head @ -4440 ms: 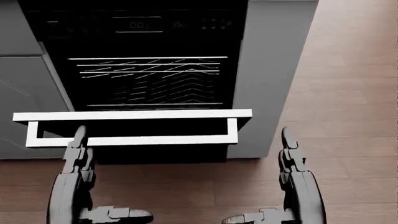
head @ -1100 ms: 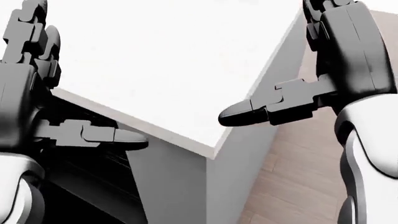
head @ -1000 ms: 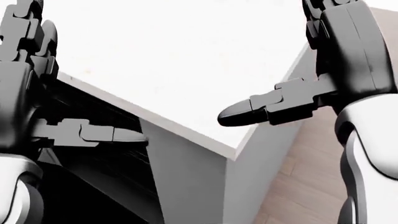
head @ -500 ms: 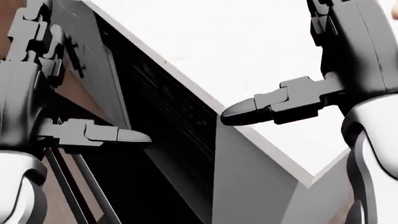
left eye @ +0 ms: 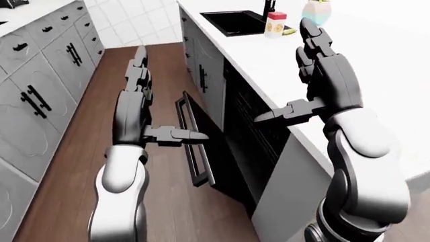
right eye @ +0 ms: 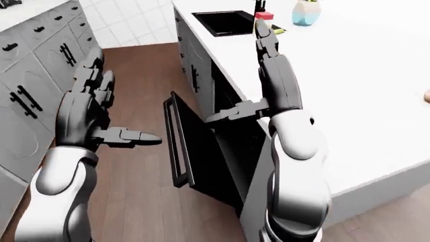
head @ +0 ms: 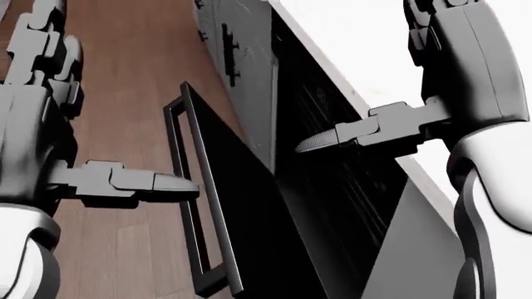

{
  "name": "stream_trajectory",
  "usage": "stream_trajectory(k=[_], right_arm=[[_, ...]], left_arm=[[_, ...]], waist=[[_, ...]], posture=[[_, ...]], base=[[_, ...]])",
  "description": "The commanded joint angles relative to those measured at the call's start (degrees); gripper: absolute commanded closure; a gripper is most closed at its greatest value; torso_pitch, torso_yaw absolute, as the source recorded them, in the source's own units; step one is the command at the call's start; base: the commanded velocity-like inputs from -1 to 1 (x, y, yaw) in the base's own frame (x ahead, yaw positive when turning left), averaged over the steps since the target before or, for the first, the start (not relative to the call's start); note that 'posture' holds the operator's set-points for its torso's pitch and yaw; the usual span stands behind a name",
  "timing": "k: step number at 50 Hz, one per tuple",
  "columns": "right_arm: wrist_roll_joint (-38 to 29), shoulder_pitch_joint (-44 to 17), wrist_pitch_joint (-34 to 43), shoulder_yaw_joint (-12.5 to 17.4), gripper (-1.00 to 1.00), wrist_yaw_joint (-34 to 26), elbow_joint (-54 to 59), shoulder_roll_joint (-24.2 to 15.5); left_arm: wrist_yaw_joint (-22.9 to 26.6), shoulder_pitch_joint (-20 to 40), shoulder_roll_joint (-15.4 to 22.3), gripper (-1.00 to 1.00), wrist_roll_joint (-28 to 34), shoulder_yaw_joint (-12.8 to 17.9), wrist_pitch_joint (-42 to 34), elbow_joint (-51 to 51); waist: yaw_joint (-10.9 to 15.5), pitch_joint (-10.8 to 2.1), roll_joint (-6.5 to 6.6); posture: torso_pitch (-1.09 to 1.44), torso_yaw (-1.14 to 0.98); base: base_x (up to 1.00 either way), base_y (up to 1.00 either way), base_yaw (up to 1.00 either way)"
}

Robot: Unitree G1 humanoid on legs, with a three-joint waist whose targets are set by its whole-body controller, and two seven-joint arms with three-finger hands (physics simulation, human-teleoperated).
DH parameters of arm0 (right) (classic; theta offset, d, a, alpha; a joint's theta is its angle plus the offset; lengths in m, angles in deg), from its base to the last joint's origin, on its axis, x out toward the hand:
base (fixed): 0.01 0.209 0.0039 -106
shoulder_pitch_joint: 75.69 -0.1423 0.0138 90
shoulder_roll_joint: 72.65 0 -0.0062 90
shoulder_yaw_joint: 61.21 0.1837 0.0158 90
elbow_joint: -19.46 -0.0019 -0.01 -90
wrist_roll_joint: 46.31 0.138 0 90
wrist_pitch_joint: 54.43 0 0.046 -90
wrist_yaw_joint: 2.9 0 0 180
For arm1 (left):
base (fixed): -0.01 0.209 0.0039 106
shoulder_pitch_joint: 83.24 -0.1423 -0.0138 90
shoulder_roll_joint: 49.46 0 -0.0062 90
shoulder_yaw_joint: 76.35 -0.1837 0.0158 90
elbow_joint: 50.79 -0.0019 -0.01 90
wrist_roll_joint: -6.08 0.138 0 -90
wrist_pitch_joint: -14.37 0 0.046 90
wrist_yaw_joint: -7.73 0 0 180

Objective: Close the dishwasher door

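left-eye view: both robot hands (left eye: 137, 75) splayed

You have two hands up: left hand (left eye: 137, 80), right hand (left eye: 312, 43), each showing three fingers. One dishwasher door (head: 241, 212), one bar handle (head: 187, 199). One black sink (right eye: 222, 21), one white countertop (right eye: 349, 75). By sink you see one red-capped container (left eye: 275, 24), one pale blue vase (right eye: 304, 13).

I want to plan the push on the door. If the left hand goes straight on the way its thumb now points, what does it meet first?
Most likely the bar handle of the half-open dishwasher door. In the head view the left hand has its thumb tip just beside that bar, apparently not touching; depth is unclear.
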Motion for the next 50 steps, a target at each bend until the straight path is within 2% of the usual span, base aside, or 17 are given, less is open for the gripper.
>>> stream_trajectory(k=[1,8,10,11,12,13,15,20,24,25,26,32,40,41,44,47,50], right_arm=[[0.09,-1.96,-1.36,-0.55,-1.0,0.04,-1.46,-0.21],[-0.37,-2.31,-0.74,-0.87,-1.0,-0.13,-1.59,-0.33],[-0.29,-2.2,-1.34,-0.9,-1.0,-0.03,-1.06,-0.09],[-0.23,-2.1,-1.56,-0.87,-1.0,0.01,-0.94,0.03],[-0.27,-2.03,-1.68,-0.87,-1.0,0.07,-0.88,0.09],[-0.3,-1.97,-1.71,-0.86,-1.0,0.07,-0.92,0.1],[-0.26,-1.78,-1.94,-0.81,-1.0,0.08,-0.87,0.14],[-0.11,-1.58,-2.5,-0.79,-1.0,0.26,-0.54,0.37],[0.17,-1.58,-2.85,-0.75,-1.0,0.24,0.04,0.65],[0.21,-1.64,-2.42,-0.85,-1.0,0.2,0.28,0.66],[0.28,-1.6,-2.65,-0.96,-1.0,0.26,0.48,0.72],[1.55,-1.77,-2.71,-0.04,-1.0,0.73,0.09,0.88],[3.38,-1.79,-3.63,0.13,-1.0,2.04,0.75,0.93],[3.5,-1.79,-3.67,0.11,-1.0,2.15,0.84,0.9],[3.97,-1.94,-3.69,0.06,-1.0,2.38,0.84,0.79],[4.18,-1.69,-3.96,0.02,-1.0,2.61,0.9,0.72],[4.49,-1.62,-3.99,0.19,-1.0,2.75,0.85,0.66]], left_arm=[[-0.52,1.74,0.47,-1.0,0.52,0.78,1.47,2.4],[-0.58,1.2,0.5,-1.0,0.22,1.21,2.23,1.9],[-0.7,1.04,0.49,-1.0,0.15,1.18,2.55,1.61],[-0.76,1.02,0.48,-1.0,0.16,1.11,2.69,1.43],[-0.8,0.85,0.49,-1.0,0.22,0.95,2.92,1.31],[-0.81,0.67,0.47,-1.0,0.21,0.96,3.22,1.11],[-0.82,0.71,0.46,-1.0,0.17,1.07,3.37,0.85],[-0.84,0.57,0.41,-1.0,0.3,0.94,3.65,0.58],[-0.88,0.4,0.31,-1.0,0.35,0.83,4.13,0.17],[-0.86,0.43,0.31,-1.0,0.32,0.91,4.19,0.07],[-0.88,0.67,0.34,-1.0,0.33,0.96,4.16,-0.2],[-0.88,0.67,0.3,-1.0,0.29,1.07,4.49,-0.63],[-0.84,0.76,0.5,-1.0,-0.18,1.58,4.43,-0.67],[-0.86,0.67,0.55,-1.0,-0.24,1.61,4.54,-0.73],[-0.92,0.84,0.71,-1.0,-0.63,1.99,4.43,-0.82],[-1.09,0.85,0.78,-1.0,-0.71,1.85,4.59,-1.02],[-1.22,0.88,0.78,-1.0,-0.71,1.67,4.71,-1.26]], waist=[[0.47,-1.21,0.19],[0.07,-0.74,5.0],[-0.23,-1.24,7.67],[-0.13,-2.15,10.09],[0.42,-1.24,8.05],[0.25,-1.52,8.45],[0.93,-2.15,7.1],[0.55,-0.86,4.18],[0.24,-0.54,0.41],[0.34,-1.19,-0.52],[0.02,-0.24,1.86],[-0.26,-1.35,5.1],[-0.29,-1.63,4.43],[-0.3,-2.78,4.71],[-0.18,-1.13,4.95],[-0.18,-1.18,5.27],[0.14,-1.05,3.75]], posture=[[0.0,0.0],[0.0,0.0],[0.0,0.0],[0.0,0.0],[0.0,0.0],[0.0,0.0],[0.0,0.0],[0.0,0.0],[0.0,0.0],[0.0,0.0],[0.0,0.0],[0.0,0.0],[0.0,0.0],[0.0,0.0],[0.0,0.0],[0.0,0.0],[0.0,0.0]], base=[[0.0,0.0,0.67],[0.0,0.0,0.67],[0.0,0.0,0.67],[0.0,0.0,0.66],[0.0,0.0,0.66],[0.0,0.0,0.66],[0.0,0.0,0.66],[0.0,0.0,0.65],[0.0,0.0,0.27],[0.0,0.0,0.0],[0.0,0.0,0.0],[0.0,0.0,0.0],[0.0,0.0,0.0],[0.05,-0.06,0.0],[0.14,-0.09,0.0],[0.18,-0.1,0.0],[0.18,-0.1,0.0]])
